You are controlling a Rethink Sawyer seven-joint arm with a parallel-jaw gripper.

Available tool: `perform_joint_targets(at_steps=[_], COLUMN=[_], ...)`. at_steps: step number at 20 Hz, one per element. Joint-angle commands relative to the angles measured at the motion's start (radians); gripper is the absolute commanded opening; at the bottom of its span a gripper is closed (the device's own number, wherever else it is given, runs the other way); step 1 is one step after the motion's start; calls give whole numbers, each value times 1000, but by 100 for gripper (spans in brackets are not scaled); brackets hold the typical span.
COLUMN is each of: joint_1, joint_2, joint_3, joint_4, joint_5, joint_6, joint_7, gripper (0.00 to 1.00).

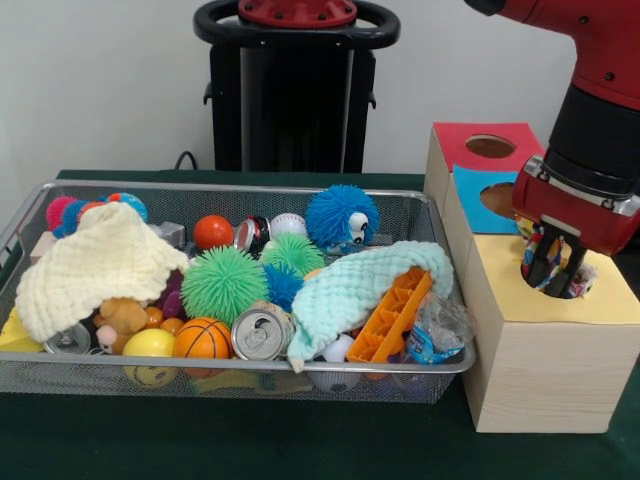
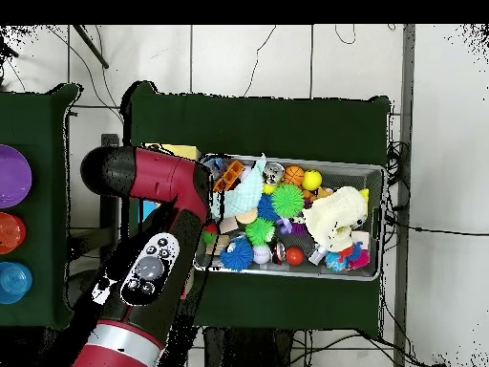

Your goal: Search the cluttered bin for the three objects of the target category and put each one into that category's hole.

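Note:
My gripper [image 1: 556, 268] hangs straight down at the round hole in the yellow-topped wooden box [image 1: 500, 295], its tip reaching into the opening. A multi-coloured crinkly object [image 1: 587, 281] shows around the tip at the hole's rim; whether it is gripped is unclear. The wire mesh bin [image 1: 30, 215] left of the box holds a cream cloth [image 1: 95, 262], a mint cloth [image 1: 350, 285], an orange plastic piece [image 1: 393, 318], a drink can [image 1: 260, 333], spiky balls [image 1: 222, 283] and a basketball [image 1: 201, 338]. In the overhead view the red arm [image 2: 153, 177] hides the gripper and most of the box.
Behind the yellow box stand a blue-topped section [image 1: 475, 205] and a red-topped one [image 1: 460, 140], each with a round hole. A crumpled clear bag [image 1: 437, 332] sits at the bin's right end. Coloured bowls [image 2: 10, 177] rest on a side table.

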State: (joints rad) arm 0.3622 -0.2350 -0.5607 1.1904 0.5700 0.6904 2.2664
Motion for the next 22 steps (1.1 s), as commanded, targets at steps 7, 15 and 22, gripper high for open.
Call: perform_joint_targets(at_steps=[7,15,22], joint_1=[-63,-77,-96], joint_2=[-53,-71,-77], joint_3=[53,68,72], joint_4=[-3,-7,-42], joint_5=[-49,-64,-77], joint_6=[71,68,106], joint_7=[105,86,97], gripper=[100,0,0])
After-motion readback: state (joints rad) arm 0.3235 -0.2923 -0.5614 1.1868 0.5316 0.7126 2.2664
